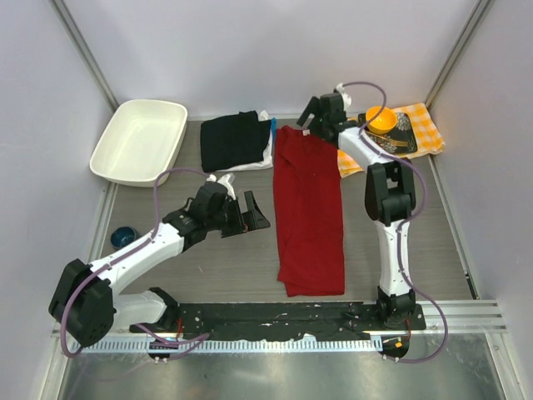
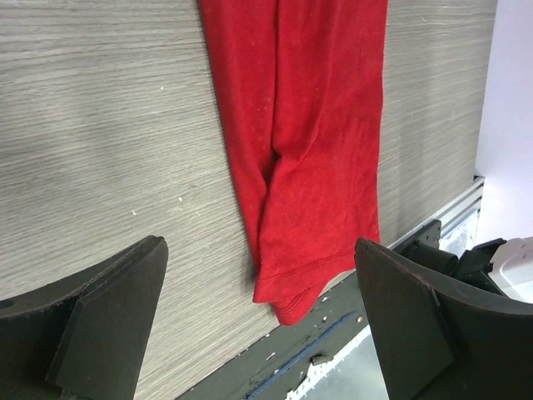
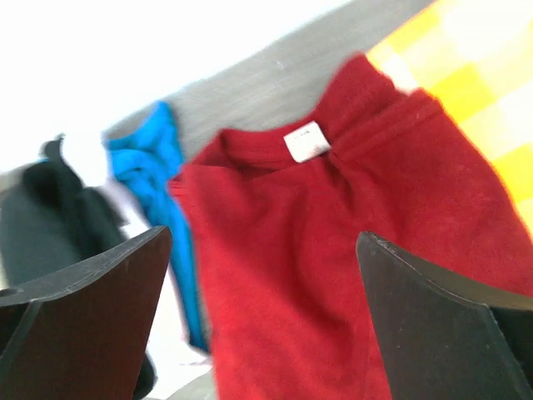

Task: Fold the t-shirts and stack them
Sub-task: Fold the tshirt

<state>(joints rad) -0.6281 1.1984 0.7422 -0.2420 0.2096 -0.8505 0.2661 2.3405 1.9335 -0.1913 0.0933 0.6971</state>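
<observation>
The red t-shirt [image 1: 310,208] lies as a long narrow strip down the middle of the table, collar at the far end. My right gripper [image 1: 310,117] hovers open over that collar; the right wrist view shows the red cloth [image 3: 333,258] and its white neck label [image 3: 306,142] beyond the open gripper [image 3: 265,250]. A folded black t-shirt [image 1: 233,140] rests on a white one [image 1: 252,164] at the back, left of the red one. My left gripper [image 1: 252,212] stands open just left of the red strip; its wrist view shows the shirt's near end [image 2: 308,167] ahead of the empty fingers [image 2: 108,308].
A white tub [image 1: 139,140] sits back left. An orange bowl [image 1: 381,119] on a dark tray rests on the orange-and-white checked cloth [image 1: 425,125] at back right, to the right of the red shirt. Blue cloth [image 1: 272,127] peeks beside the black stack. A small blue object [image 1: 125,237] lies at the left edge.
</observation>
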